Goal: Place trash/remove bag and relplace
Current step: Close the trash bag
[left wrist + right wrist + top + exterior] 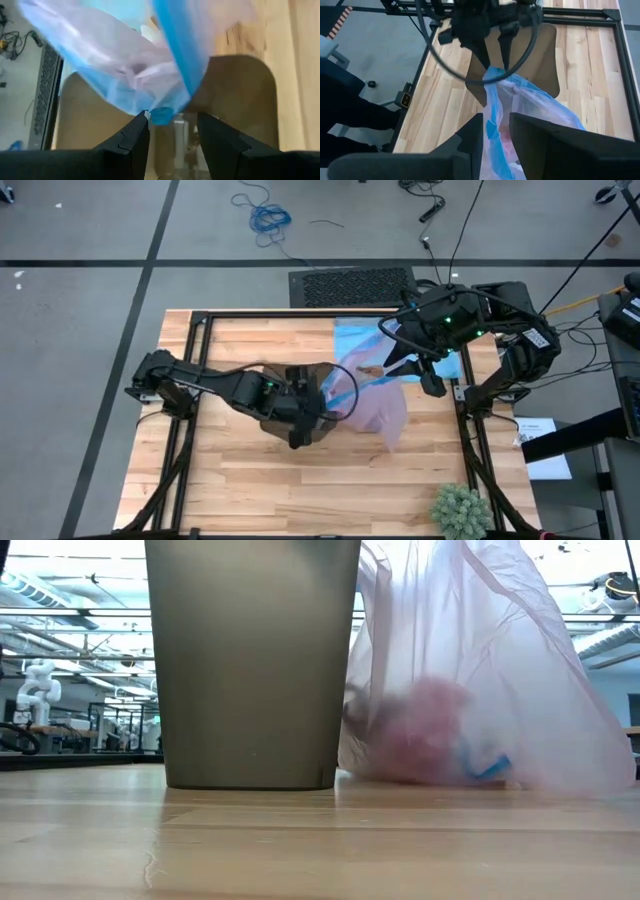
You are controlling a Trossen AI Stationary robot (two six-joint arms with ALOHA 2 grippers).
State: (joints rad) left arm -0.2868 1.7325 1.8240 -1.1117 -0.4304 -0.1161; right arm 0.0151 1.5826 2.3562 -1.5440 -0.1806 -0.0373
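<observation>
The brown bin (300, 420) (250, 660) stands upright at mid-table. To its right the lavender-pink bag (385, 408) (470, 670) rests on the table, with reddish trash (425, 730) showing blurred through its wall. The bag's light blue rim (352, 340) (492, 100) stretches from my right gripper (497, 127) (432, 385), which is shut on it, to my left gripper (172, 120) (320, 395) above the bin's mouth. The left fingers stand open on either side of the blue rim's pointed end (161, 115). My left gripper's fingers stand apart with the blue rim's pointed end (161, 115) between their tips, close against one finger (142, 125). I cannot tell whether they touch it. My right gripper pinches a bunched, several-layered stretch of the bag's light blue rim (492, 137) between its two fingers, slanting down from the table's right side. The plastic runs from there across to the bin's mouth, lifted off the table.
Black frame rails (200, 320) border the wooden table. A green spiky plant (460, 510) stands at the near right corner. Bare wood (250, 490) lies near and left of the bin. A small brown scrap (368, 368) lies on the plastic.
</observation>
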